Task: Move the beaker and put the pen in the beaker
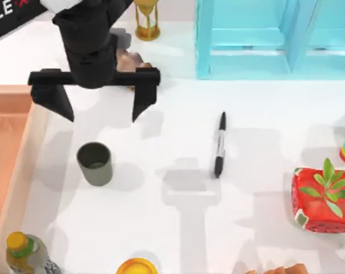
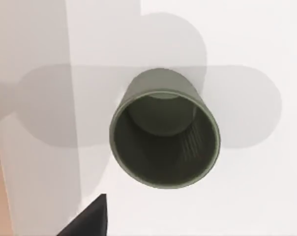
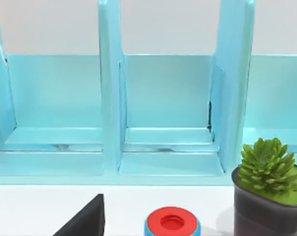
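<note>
The beaker (image 1: 95,164) is a small grey-olive cup standing upright at the table's left. In the left wrist view I look straight down into the beaker (image 2: 164,140) and its dark inside. My left gripper (image 1: 98,105) hangs open above the table just behind the beaker, its jaws spread wide with nothing between them. One of its fingertips (image 2: 87,221) shows at the left wrist view's edge. The pen (image 1: 219,145), black with a pale label band, lies flat near the table's middle, well to the right of the beaker. One finger (image 3: 84,220) of my right gripper shows far off centre, facing the blue shelf.
A blue shelf unit (image 1: 247,40) stands at the back right and an hourglass (image 1: 147,20) at the back. A wooden tray (image 1: 9,148) borders the left edge. A yellow-capped bottle (image 1: 23,251), a red leafy box (image 1: 324,200) and a potted plant (image 3: 266,191) stand around.
</note>
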